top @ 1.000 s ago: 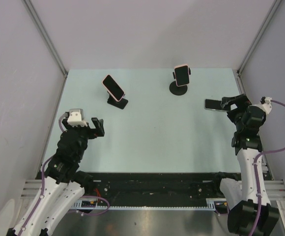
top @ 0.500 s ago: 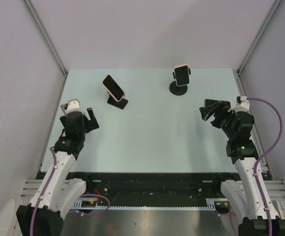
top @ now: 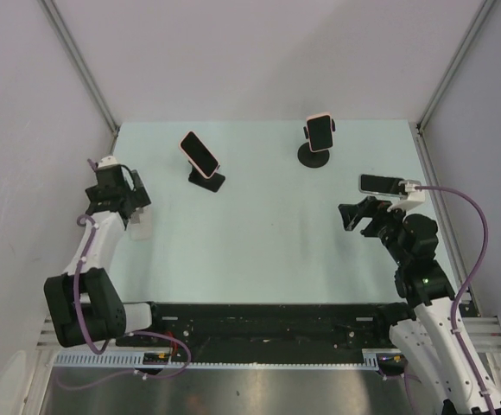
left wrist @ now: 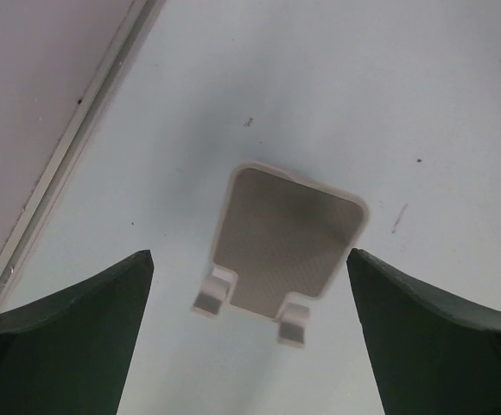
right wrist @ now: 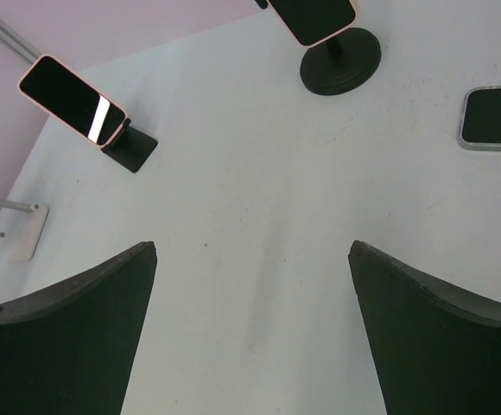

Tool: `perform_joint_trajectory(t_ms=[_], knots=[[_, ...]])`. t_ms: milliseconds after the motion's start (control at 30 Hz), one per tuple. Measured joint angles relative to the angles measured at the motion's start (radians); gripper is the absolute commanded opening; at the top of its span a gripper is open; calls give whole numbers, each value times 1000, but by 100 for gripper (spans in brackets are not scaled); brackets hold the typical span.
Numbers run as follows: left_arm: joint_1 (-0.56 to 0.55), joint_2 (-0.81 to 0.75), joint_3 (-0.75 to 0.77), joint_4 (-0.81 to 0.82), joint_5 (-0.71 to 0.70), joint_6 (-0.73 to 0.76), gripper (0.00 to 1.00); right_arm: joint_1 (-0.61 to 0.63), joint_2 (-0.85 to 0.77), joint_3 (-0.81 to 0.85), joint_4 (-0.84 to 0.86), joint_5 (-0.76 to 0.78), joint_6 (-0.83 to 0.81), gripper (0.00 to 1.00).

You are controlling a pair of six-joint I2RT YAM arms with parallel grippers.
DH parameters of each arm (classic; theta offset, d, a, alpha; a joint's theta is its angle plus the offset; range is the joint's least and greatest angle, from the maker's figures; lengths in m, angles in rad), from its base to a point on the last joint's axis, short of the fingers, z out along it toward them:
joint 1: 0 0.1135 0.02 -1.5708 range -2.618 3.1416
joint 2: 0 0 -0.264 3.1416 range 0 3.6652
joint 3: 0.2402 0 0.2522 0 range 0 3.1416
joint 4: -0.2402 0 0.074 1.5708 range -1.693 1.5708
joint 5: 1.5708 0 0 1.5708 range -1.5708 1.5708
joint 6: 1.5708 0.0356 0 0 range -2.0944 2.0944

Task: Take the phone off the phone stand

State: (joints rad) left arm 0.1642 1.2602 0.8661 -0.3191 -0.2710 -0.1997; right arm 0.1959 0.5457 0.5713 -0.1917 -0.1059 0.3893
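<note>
Phone stands, 3 pcs: 2 loaded, 1 empty
Wedge stand (top: 209,181), upper left-centre, cradles tilted phone (top: 199,153), leant back; round-base stand (top: 315,156), upper centre, carries upright phone (top: 320,131); white stand (left wrist: 289,246) empty under left gripper (top: 128,206); flat phone (top: 378,183) on table (top: 259,251), right; right gripper (top: 354,216) faces stands, left one prob. lining up a grab; both grippers' fingers wide apart, nothing held

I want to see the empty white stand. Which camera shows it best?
The left wrist view: the white stand fills the middle, whole. The top view shows it small and faint; the right wrist view clips it at the edge.
</note>
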Motion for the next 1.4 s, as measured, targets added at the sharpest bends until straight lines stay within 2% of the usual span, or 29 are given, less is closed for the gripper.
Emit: perform_joint_trajectory(t_ms=[200, 533, 667, 900, 967, 1100, 1400], knots=[[84, 61, 6, 26, 135, 63, 100, 42, -22, -24, -7, 42, -25, 99], [93, 148, 47, 72, 330, 117, 100, 58, -21, -46, -5, 63, -32, 99], [93, 148, 46, 69, 372, 120, 93, 58, -10, -50, -4, 64, -32, 99], [89, 111, 24, 69, 386, 99, 79, 58, 0, -50, -1, 64, -33, 98], [89, 98, 16, 70, 380, 84, 79, 58, -1, -50, 0, 64, -32, 98], [89, 66, -16, 69, 357, 37, 87, 58, -1, -50, 2, 64, -33, 98], [89, -30, -85, 64, 337, -108, 81, 58, -1, -51, 2, 64, -33, 98]])
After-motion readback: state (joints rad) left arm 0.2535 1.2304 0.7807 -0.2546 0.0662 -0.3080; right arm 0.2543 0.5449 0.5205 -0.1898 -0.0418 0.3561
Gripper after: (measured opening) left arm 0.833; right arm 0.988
